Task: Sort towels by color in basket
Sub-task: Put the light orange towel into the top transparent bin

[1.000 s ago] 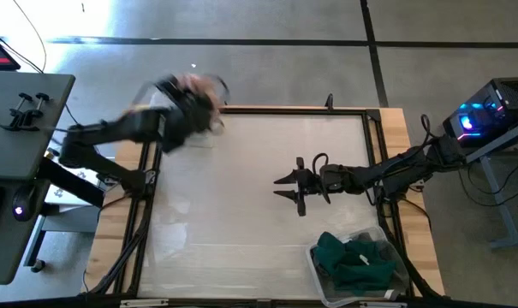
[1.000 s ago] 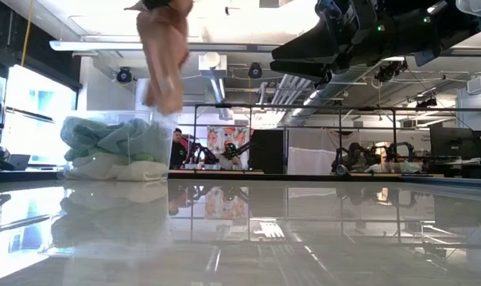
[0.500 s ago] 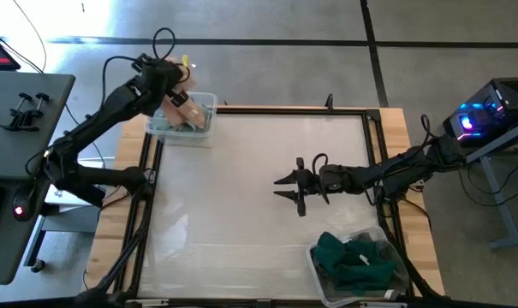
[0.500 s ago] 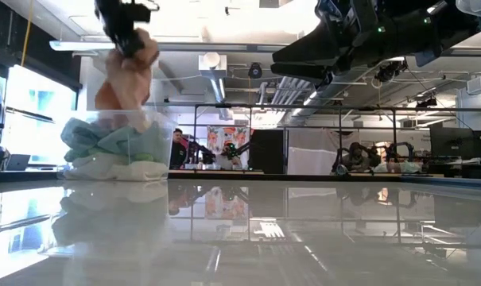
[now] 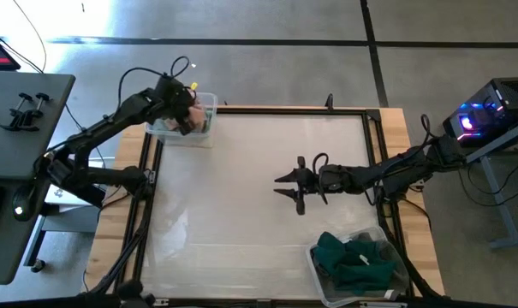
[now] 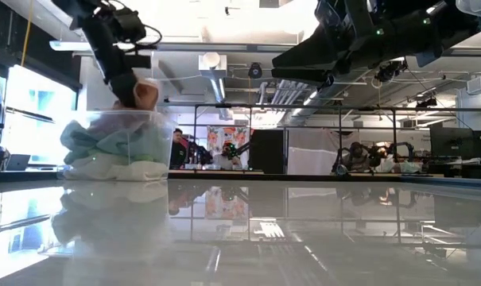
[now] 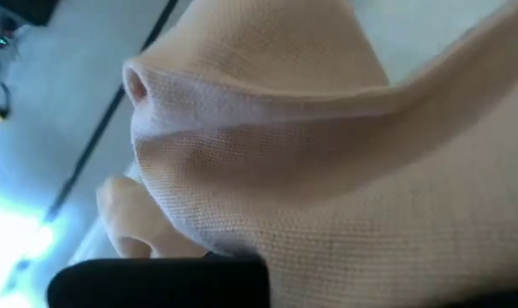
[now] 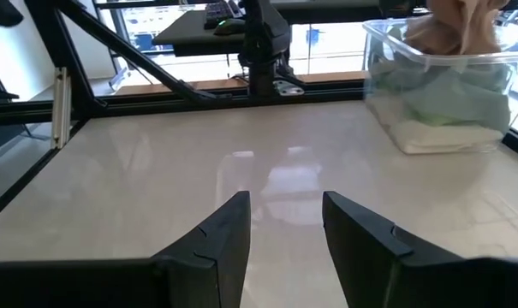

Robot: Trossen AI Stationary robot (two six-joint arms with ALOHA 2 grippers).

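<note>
The left gripper (image 5: 183, 107) is clamped on the peach towel (image 6: 144, 93) and holds it directly over the clear bin (image 6: 113, 147) at the far left corner of the counter (image 5: 259, 197). The towel is bunched up at the gripper, its lower end touching or just above the mint and white towels (image 8: 451, 107) in the bin. Release calls only for opening; no sideways travel appears needed. The right gripper (image 5: 294, 191) waits mid-counter, parted and empty. A second bin (image 5: 357, 265) near the right arm holds the teal towels (image 5: 353, 257).
</note>
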